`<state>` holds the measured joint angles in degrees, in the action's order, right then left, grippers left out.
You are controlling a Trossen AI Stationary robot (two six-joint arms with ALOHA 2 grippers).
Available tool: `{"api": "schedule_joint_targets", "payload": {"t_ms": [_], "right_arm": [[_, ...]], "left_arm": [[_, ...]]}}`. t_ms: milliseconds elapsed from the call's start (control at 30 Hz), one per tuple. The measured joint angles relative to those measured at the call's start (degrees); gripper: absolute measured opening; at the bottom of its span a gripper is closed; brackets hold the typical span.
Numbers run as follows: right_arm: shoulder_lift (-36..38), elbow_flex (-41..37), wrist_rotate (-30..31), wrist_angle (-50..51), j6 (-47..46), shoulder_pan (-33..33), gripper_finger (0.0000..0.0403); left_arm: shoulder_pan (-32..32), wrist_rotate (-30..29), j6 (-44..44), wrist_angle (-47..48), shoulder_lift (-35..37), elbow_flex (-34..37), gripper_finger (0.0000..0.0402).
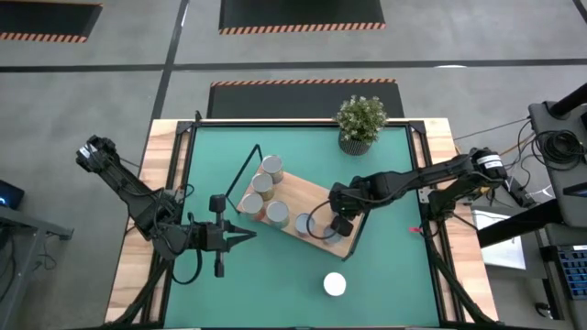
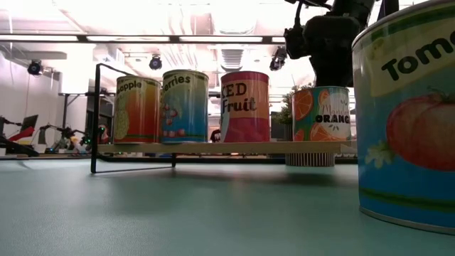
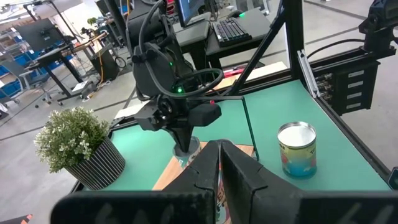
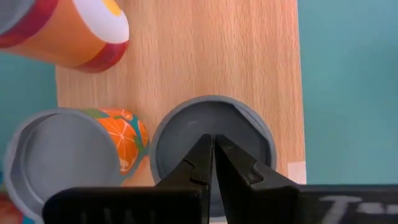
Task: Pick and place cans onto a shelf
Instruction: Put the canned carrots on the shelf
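From above, the shelf lies slantwise on the green mat of my worktop, black wire loops at both short ends. Seven cans stand on it: four bunched at the end nearer my left arm, led by the silvery-topped can, one at mid-board, and two at the other end. My right hand hangs over that far end, fingers pressed together, above the end can. My left hand waits just off the shelf's near end, fingers together and holding nothing. A white-topped can stands alone on the mat, well clear of the shelf. A potted plant sits at the mat's far edge.

At worktop level, four labelled cans line up on the shelf, the orange can right under my dark right arm. The loose tomato can looms close to the lens.

From my left wrist, my closed fingers point at the shelf, my right arm beyond it, with the plant and the lone can to either side.

From my right wrist, my shut fingertips hover over a grey can top on the wood, gripping nothing, the orange can just beside it.
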<state>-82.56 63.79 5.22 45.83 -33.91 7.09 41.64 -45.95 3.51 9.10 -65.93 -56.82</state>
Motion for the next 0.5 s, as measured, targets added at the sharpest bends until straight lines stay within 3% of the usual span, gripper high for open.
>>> {"api": "schedule_joint_targets", "payload": {"t_ms": [500], "right_arm": [[-0.05,2.38,0.99,0.95,0.35,0.42,0.0009]], "left_arm": [[0.00,0.00,0.00,0.02,0.00,0.00,0.0000]]}}
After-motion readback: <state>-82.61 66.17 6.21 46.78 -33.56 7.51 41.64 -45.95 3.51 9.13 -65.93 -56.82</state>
